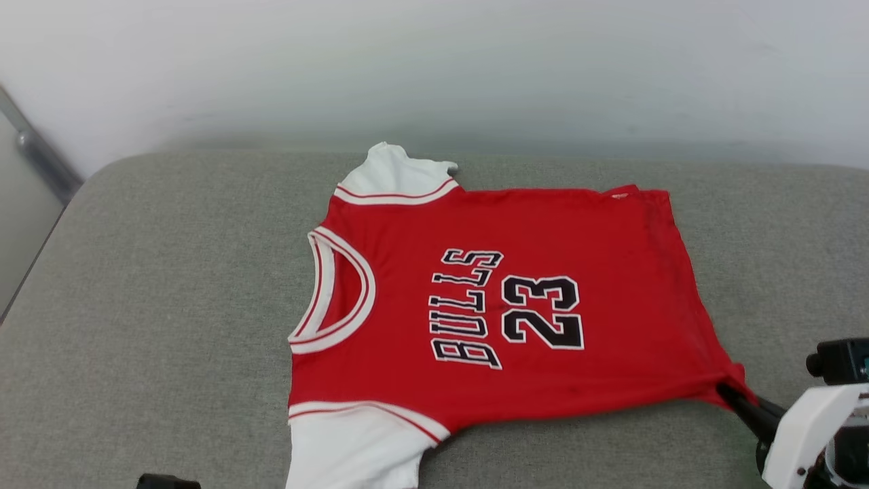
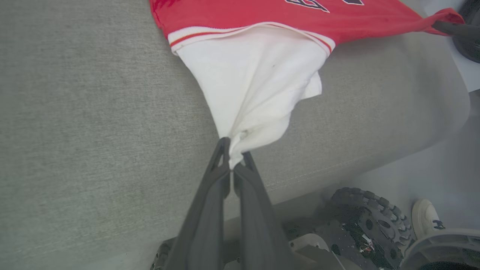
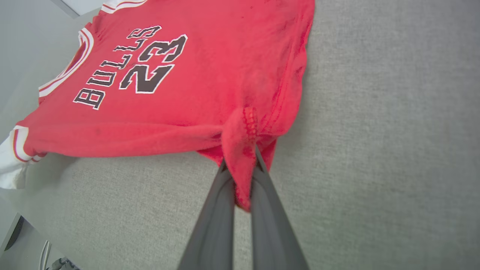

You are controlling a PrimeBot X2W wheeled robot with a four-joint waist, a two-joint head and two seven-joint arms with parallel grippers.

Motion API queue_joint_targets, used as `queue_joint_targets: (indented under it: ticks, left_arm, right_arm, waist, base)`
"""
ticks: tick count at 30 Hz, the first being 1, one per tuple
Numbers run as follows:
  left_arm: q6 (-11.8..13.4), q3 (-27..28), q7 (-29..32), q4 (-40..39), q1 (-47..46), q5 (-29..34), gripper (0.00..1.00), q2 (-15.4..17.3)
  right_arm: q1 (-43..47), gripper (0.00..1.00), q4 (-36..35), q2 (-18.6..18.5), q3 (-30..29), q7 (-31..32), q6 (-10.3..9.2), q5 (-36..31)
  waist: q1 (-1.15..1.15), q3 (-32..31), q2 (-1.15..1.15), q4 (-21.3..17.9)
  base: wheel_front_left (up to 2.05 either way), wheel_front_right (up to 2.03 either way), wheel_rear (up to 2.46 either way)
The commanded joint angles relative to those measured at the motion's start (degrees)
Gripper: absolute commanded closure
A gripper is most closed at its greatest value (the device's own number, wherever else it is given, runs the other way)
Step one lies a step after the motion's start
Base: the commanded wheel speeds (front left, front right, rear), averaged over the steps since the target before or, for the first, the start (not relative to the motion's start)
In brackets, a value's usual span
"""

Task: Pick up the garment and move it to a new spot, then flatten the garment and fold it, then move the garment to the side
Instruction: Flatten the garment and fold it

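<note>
Left fingers [image 2: 208, 202] are seen shut on the tip of the white sleeve [image 2: 255, 82] of the garment [image 1: 489, 305], which is spread out, print upward, on a grey cushion [image 1: 170, 285]. Right fingers [image 3: 217, 217] are pinched on its red hem corner, which is pulled taut. Beyond the cushion edge a black wheel [image 2: 371, 221] and a white shoe [image 2: 425, 219] are seen. A pale wall [image 1: 434, 68] is behind.

The left end effector [image 2: 232, 157] and right end effector [image 3: 242, 165] have long, dark grey, tapering fingers. The wrist shell [image 1: 808, 428] is white. Beside the black studded wheel [image 2: 369, 221] curves a pale grey rim [image 2: 442, 242].
</note>
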Motion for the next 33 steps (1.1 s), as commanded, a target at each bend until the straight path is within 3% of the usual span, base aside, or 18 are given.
queue_joint_targets:
  ticks: [1, 8, 12, 21, 33]
  left_arm:
    - [0.4, -0.1, 0.4, -0.5, 1.3, -0.6, 1.0, 0.5]
    - [0.4, -1.6, 2.1, -1.9, 5.4, -1.9, 1.0, 2.2]
    - [0.5, 1.6, -0.8, -2.4, 2.4, -0.4, 1.0, 3.6]
    - [-1.4, 7.9, -2.7, -3.8, -9.1, 0.4, 1.0, 4.6]
    - [-4.9, 6.0, 3.7, 4.7, -27.1, 3.2, 1.0, 2.1]
  right_arm:
    - [2.1, 1.0, -0.6, -0.7, -0.5, 0.6, -0.02, 0.7]
    - [9.4, 1.0, -7.4, -1.4, -2.3, 4.7, -0.02, 2.9]
    - [10.3, 1.0, -11.2, -0.8, -5.2, 6.5, -0.02, 2.2]
    - [4.1, 1.0, -16.5, 1.6, -9.1, 12.3, -0.02, -2.5]
    - [-6.1, 1.0, -12.7, 7.9, -12.1, 20.6, -0.02, -11.0]
  waist:
    - [0.02, -0.7, 0.0, -0.5]
    - [0.02, -1.1, 0.0, -2.3]
    - [0.02, 0.5, 0.0, -3.5]
    - [0.02, 7.6, 0.0, -4.6]
    - [0.02, 15.3, 0.0, -5.7]
  base:
    - [0.0, 0.0, 0.0]
    - [0.0, 0.0, 0.0]
    - [0.0, 0.0, 0.0]
    - [0.0, 0.0, 0.0]
    - [0.0, 0.0, 0.0]
